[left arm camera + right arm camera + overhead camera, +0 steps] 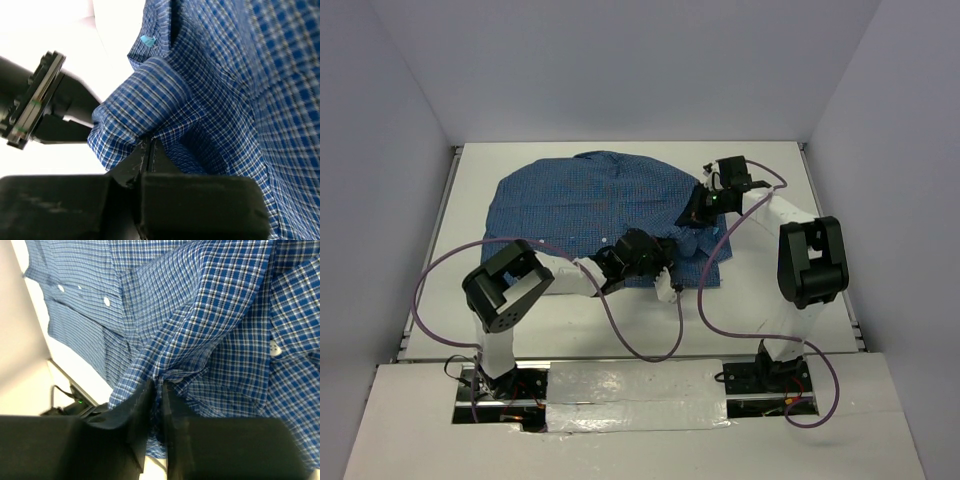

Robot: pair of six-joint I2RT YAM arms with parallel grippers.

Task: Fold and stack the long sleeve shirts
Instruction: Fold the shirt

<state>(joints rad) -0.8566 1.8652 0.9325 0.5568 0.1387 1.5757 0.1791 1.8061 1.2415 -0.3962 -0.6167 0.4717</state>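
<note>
My left gripper (148, 145), arm stretched low toward the right, is pinched closed on the near-right edge of the shirt (590, 200). My right gripper (156, 385), elbow raised, clamps a fold just beyond. The shirt lies spread mid-table (770, 290).
</note>
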